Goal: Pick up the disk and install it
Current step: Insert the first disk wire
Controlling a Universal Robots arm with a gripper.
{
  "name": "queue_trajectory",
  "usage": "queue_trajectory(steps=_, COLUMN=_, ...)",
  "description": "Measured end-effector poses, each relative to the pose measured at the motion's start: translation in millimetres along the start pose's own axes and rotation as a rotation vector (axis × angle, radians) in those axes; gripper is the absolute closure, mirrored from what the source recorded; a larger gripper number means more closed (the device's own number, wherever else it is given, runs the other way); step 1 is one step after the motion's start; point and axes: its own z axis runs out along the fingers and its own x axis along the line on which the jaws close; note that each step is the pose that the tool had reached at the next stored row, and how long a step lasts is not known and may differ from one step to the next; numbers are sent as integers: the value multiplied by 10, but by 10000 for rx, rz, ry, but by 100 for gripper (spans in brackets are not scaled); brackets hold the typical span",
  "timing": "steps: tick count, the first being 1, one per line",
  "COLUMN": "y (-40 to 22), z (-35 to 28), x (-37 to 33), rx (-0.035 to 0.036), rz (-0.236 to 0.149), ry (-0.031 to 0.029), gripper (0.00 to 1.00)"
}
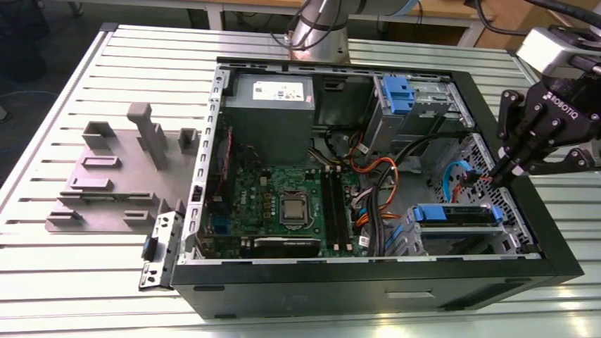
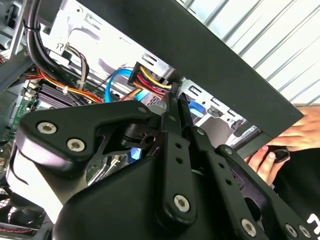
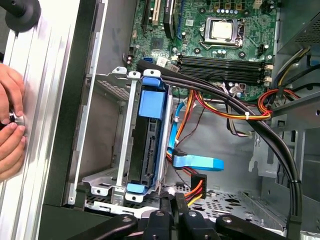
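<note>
Your jaws are nearly together, apparently with coloured cable wires between them, and the gripper (image 1: 507, 169) hangs just inside the open computer case (image 1: 376, 282) beside the cables. The disk (image 3: 148, 145) sits edge-on in its blue carrier in the metal drive bay, near the fingertips but not touching them.

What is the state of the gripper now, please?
Gripper: shut, fingers nearly together, holding coloured cable wires, its tip at the cable connector inside the computer case.
</note>
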Motion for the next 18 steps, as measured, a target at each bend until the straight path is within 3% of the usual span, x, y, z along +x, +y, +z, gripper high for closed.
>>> queue_trajectory(steps=4, y=0, z=1, x=0, rx=-7, rz=7, ry=67, gripper=82)
queue_trajectory(steps=10, y=-1, z=8, x=-1, rx=-10, rz=9, ry=88, gripper=75)
queue_trajectory(steps=14, y=-2, z=23, x=-3, rx=-20, rz=17, ry=173, gripper=75)
queue_trajectory(steps=18, y=-3, z=32, x=-5, rx=-20, rz=18, ry=178, gripper=75)
